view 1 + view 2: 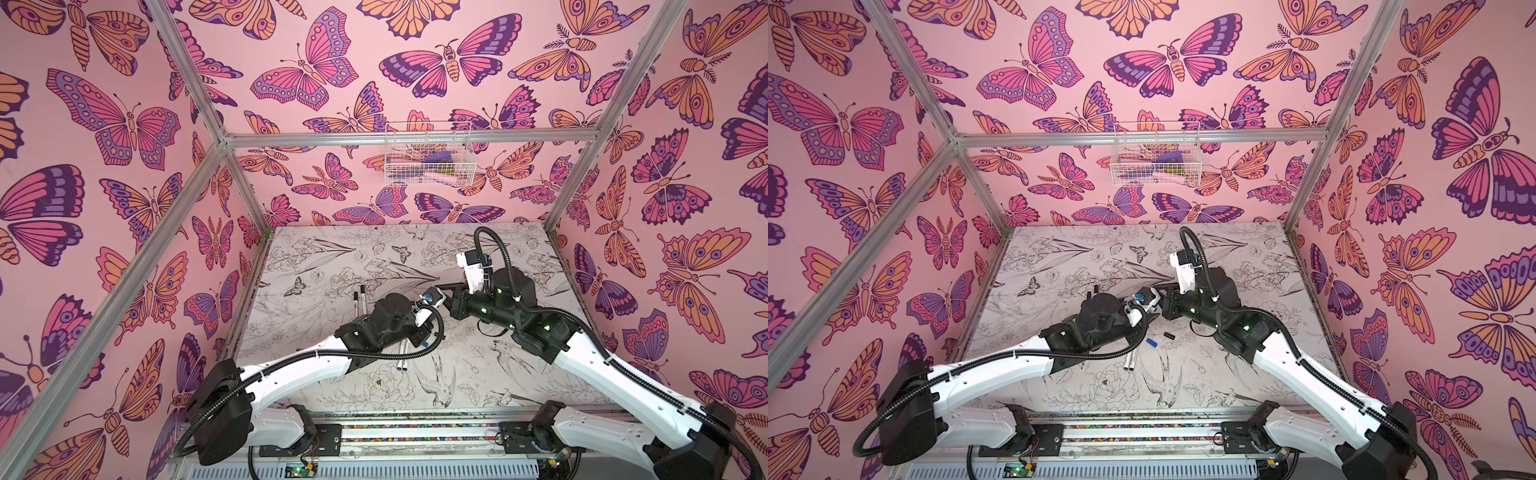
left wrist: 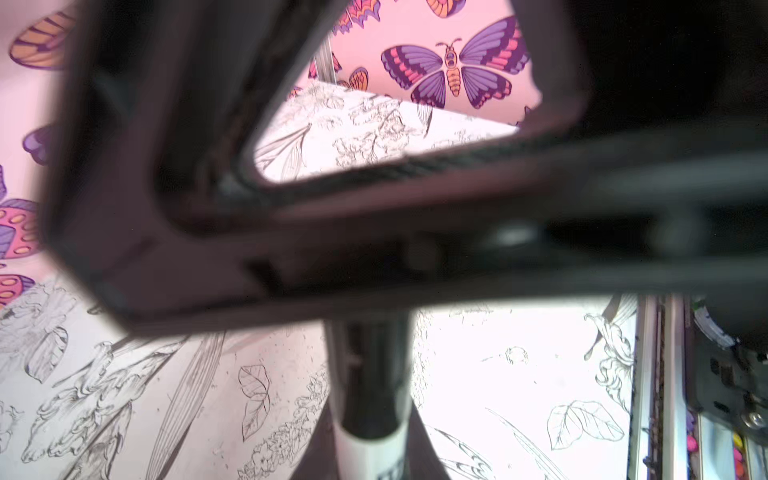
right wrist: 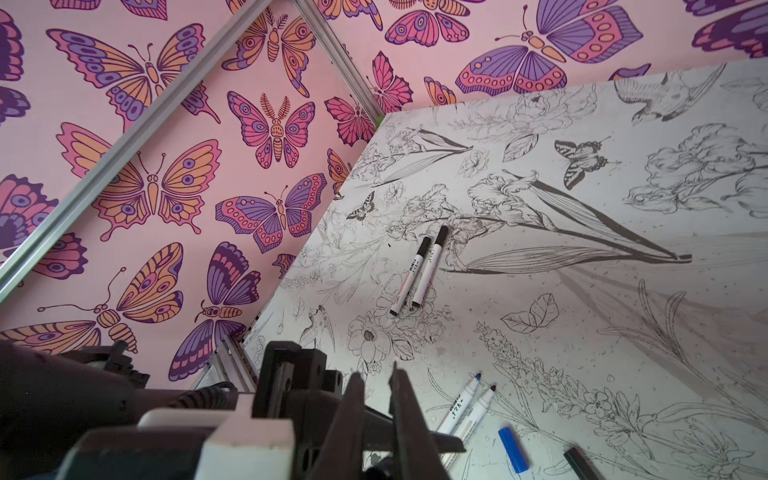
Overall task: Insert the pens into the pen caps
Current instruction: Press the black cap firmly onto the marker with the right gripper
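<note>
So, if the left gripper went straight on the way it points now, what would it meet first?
The right gripper: in the left wrist view its jaws cross just ahead of the left gripper, seemingly shut on the black cap of the pen held there.

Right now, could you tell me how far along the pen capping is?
Done: two capped pens lie side by side. In hand: the left tool holds a third pen, its black end against the shut right tool; whether it is seated I cannot tell. Left: two bare pens, with the blue cap and a black cap loose beside them.
</note>
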### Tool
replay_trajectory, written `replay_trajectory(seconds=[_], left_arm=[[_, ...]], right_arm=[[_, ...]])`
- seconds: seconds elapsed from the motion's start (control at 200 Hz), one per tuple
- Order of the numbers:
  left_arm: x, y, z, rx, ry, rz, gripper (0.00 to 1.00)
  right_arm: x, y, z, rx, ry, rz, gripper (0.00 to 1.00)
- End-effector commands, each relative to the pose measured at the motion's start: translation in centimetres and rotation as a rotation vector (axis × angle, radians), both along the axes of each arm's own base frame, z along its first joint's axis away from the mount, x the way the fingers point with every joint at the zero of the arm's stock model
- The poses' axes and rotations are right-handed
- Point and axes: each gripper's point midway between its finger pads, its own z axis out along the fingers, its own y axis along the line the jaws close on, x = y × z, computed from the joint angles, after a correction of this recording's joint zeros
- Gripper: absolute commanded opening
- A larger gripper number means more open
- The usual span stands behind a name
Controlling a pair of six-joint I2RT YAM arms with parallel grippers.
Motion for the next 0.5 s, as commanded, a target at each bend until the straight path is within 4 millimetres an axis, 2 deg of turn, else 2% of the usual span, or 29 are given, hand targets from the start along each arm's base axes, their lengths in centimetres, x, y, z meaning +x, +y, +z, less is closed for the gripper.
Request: replay_trajectory(seconds=[0.0,0.165,0.491], left_arm=[[-5.4,1.9,28.4,-0.776,-0.578,-0.149,0.00],[-5.3,1.7,28.4,-0.782,-0.570,-0.153,0.00],[-5.1,1.0,28.7,-0.795,-0.566,-0.167,0.00]], right_arm=[[-6.6,-3.8,-15.3,-0.308,0.560,0.050,0.00],[-6.9,-3.1,-14.9,-0.274,0.560,0.103,0.00],[-7.3,-2.3,-15.8,-0.270,0.584,0.123,0.00]])
